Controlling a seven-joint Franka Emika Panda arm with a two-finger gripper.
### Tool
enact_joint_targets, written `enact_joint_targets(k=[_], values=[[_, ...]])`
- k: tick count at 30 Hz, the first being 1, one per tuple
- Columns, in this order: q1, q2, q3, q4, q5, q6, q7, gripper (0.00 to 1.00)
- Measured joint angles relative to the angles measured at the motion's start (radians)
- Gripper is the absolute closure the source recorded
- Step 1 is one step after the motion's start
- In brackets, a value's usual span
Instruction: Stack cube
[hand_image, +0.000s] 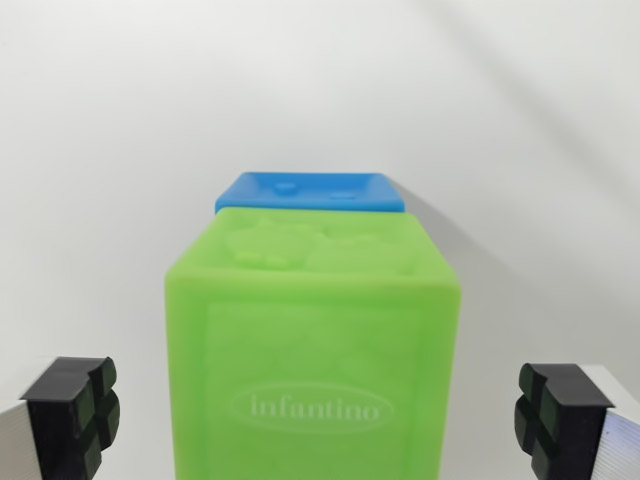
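Two soft plastic cubes fill the middle of the wrist view: a lime-green moulded cube (312, 350) with raised shapes on its top and the word "infantino" embossed on its near face, and with it a blue cube of the same squashy make (310, 191), of which only one side and a sliver of edge show above the green one's far rim. The green cube stands upright, close to the camera and centred between the two fingertips. Whether the blue cube touches it or merely stands just behind cannot be told from this angle, nor whether both rest at the same level.

The gripper (318, 412) has its black-padded fingers (75, 412) spread wide, one at the wrist view's left and one at the wrist view's right, each well clear of the green cube's sides. Nothing is held.

As for progress, I cannot be sure the stacking is done; if it is, the green cube has most likely just been let go: the fingers bracket the green cube but are not closed on it. What remains, on that reading, is to back the open gripper away from the stack.

Around the cubes lies only a plain white surface (110, 150) with soft shadows; nothing else stands near and nothing blocks the fingers' path.
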Motion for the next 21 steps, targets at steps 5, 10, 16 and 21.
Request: enact_joint_targets(k=[5, 10, 16, 21], values=[[0.005, -0.037, -0.007, -0.002, -0.011, -0.034, 0.007, 0.00], [0.008, -0.074, -0.012, -0.004, -0.024, -0.069, 0.015, 0.00], [0.009, -0.123, -0.015, -0.004, -0.041, -0.116, 0.027, 0.00], [0.009, -0.165, -0.017, 0.001, -0.055, -0.162, 0.037, 0.00]])
